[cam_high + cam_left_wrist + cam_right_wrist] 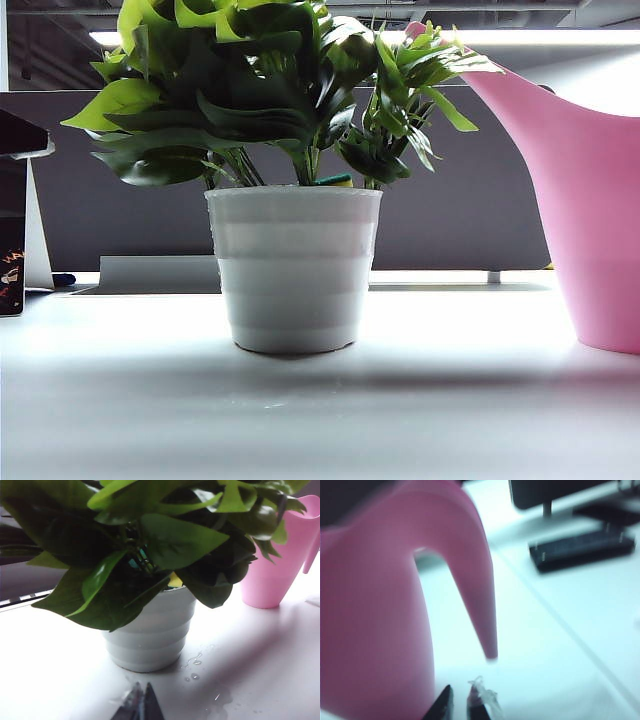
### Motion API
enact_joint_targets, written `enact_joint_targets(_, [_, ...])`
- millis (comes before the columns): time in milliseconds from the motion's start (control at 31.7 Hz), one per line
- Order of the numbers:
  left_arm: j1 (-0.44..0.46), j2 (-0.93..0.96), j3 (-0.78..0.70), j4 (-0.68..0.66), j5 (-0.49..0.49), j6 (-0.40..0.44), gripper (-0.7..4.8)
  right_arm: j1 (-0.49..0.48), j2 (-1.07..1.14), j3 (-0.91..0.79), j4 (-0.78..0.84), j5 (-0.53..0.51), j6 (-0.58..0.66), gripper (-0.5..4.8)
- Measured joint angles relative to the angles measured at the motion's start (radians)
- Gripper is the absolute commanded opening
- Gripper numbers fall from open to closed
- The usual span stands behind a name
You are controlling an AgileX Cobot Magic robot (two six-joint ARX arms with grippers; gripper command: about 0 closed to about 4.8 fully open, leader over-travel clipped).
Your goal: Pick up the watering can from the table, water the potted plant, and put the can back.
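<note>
The potted plant, leafy green in a white ribbed pot, stands mid-table in the exterior view. The pink watering can stands upright on the table to its right. The tip of my left gripper shows at the left edge of that view. In the left wrist view my left gripper is shut and empty, low over the table just in front of the pot, with the can beyond. In the right wrist view my right gripper stands slightly open and holds nothing, beside the can's body and below the tip of its curved handle.
Water drops lie on the table beside the pot. A dark screen runs behind the plant and a dark object stands at the left edge. A black keyboard and a monitor stand lie beyond the can.
</note>
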Motion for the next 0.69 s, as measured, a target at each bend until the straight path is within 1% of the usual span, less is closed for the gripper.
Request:
enact_joint_targets(95, [0.000,0.000,0.000,0.000,0.000,0.000,-0.05,0.000,0.019,0.002,0.072,0.004,-0.064,0.46])
enact_joint_targets(189, [0.000,0.000,0.000,0.000,0.000,0.000,-0.05,0.000,0.090,0.003,0.101,0.004,-0.079,0.61])
enact_joint_targets(221, [0.000,0.000,0.000,0.000,0.000,0.000,-0.05,0.000,0.132,0.003,0.113,0.004,-0.085,0.85])
enact_joint_targets(284, [0.000,0.000,0.000,0.000,0.000,0.000,-0.05,0.000,0.225,0.002,0.161,0.004,-0.117,2.01])
enact_joint_targets(315, [0.000,0.000,0.000,0.000,0.000,0.000,-0.05,0.000,0.269,0.002,0.195,0.005,-0.130,2.51])
enact_joint_targets(347, [0.000,0.000,0.000,0.000,0.000,0.000,-0.05,0.000,0.314,0.002,0.238,0.009,-0.137,2.76])
enact_joint_targets(473, [0.000,0.000,0.000,0.000,0.000,0.000,-0.05,0.000,0.491,0.014,0.422,0.031,-0.145,2.74])
enact_joint_targets(567, [0.000,0.000,0.000,0.000,0.000,0.000,-0.05,0.000,0.597,0.047,0.473,0.055,-0.147,2.74])
enact_joint_targets(694, [0.000,0.000,0.000,0.000,0.000,0.000,-0.05,-0.015,0.684,0.058,0.557,0.071,-0.149,2.74])
